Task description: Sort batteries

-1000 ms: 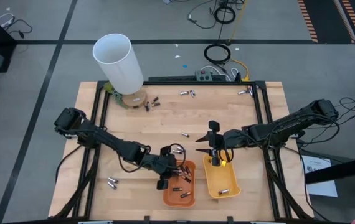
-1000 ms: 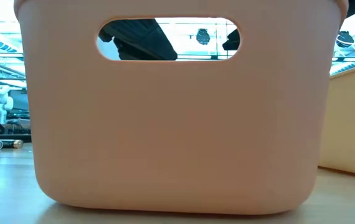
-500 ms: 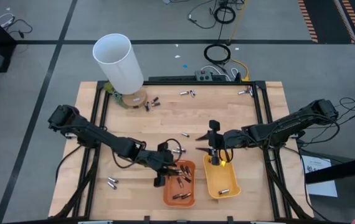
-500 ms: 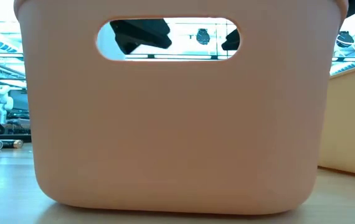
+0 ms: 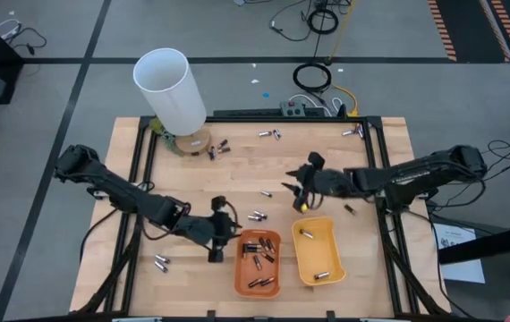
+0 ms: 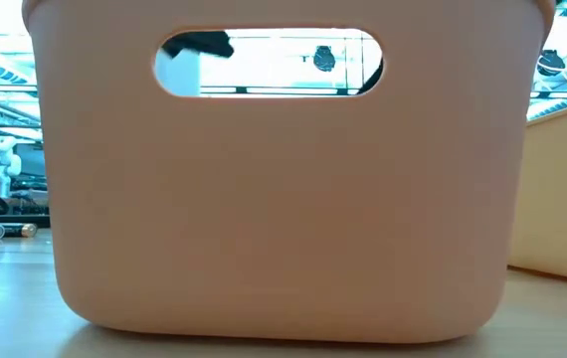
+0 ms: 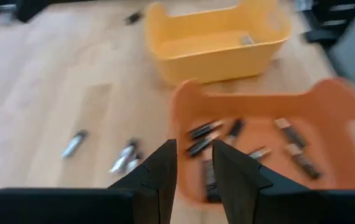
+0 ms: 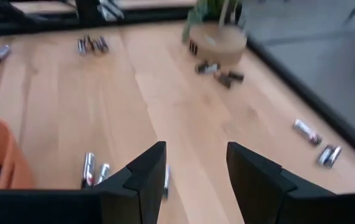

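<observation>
Left gripper [image 5: 216, 240] – fingers apart, nothing held, just beside orange tray [image 5: 257, 266] holding dark batteries [image 5: 257, 261] | right gripper [image 5: 298, 189] – fingers apart, empty, hung past yellow tray [image 5: 319, 249]; loose batteries [image 5: 256, 216] between both grippers

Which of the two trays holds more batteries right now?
The orange tray, nearer the left gripper, holds several dark batteries; the yellow tray beside it holds only two.

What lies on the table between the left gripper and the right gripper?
In the high view, three silvery batteries lie on the bare wood between the left gripper and the right gripper; nothing else is there.
</observation>
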Robot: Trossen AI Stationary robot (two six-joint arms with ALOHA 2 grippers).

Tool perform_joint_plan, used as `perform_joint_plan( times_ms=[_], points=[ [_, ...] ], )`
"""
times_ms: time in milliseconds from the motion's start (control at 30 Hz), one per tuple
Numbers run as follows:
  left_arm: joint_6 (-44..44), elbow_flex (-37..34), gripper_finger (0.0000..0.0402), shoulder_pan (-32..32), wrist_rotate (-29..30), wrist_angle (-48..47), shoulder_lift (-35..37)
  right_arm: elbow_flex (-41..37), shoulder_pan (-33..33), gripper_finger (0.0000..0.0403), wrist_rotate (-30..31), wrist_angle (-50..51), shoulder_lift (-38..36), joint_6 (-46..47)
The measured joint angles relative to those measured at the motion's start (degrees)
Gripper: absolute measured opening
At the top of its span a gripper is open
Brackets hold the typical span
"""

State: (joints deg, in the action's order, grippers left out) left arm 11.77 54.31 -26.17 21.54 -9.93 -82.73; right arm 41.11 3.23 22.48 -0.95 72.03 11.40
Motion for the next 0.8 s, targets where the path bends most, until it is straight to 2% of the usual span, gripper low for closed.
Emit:
perform_joint_plan(
  times_ms=[133, 233, 333, 433, 567, 800],
  points=[
    [1.28, -9.72, 0.0112, -0.84, 3.63, 11.17, 2.32, 4.14, -9.5, 0.016, -12.36, 7.38, 0.21, -3.17],
    [0.85, -17.42, 0.0112, -0.97, 3.99, 24.61, 3.05, 9.26, -16.89, 0.016, -18.11, 11.83, 2.02, -5.73],
    [-1.17, -23.86, 0.0112, -0.97, 4.11, 38.16, 3.07, 15.18, -24.44, 0.016, -21.52, 15.81, 6.58, -8.59],
    [-4.12, -27.59, 0.0112, -0.79, 5.7, 48.21, 3.09, 22.76, -30.53, 0.016, -28.8, 18.56, 14.26, -10.08],
    [-5.04, -28.38, 0.0112, -0.44, 5.83, 49.89, 4.13, 34.72, -34.56, 0.016, -32.94, 24.91, 26.63, -15.37],
    [-4.79, -28.37, 0.0112, -1.41, 2.42, 49.47, 4.91, 52.73, -36.15, 0.016, -33.46, 37.91, 43.65, -25.84]
  ],
)
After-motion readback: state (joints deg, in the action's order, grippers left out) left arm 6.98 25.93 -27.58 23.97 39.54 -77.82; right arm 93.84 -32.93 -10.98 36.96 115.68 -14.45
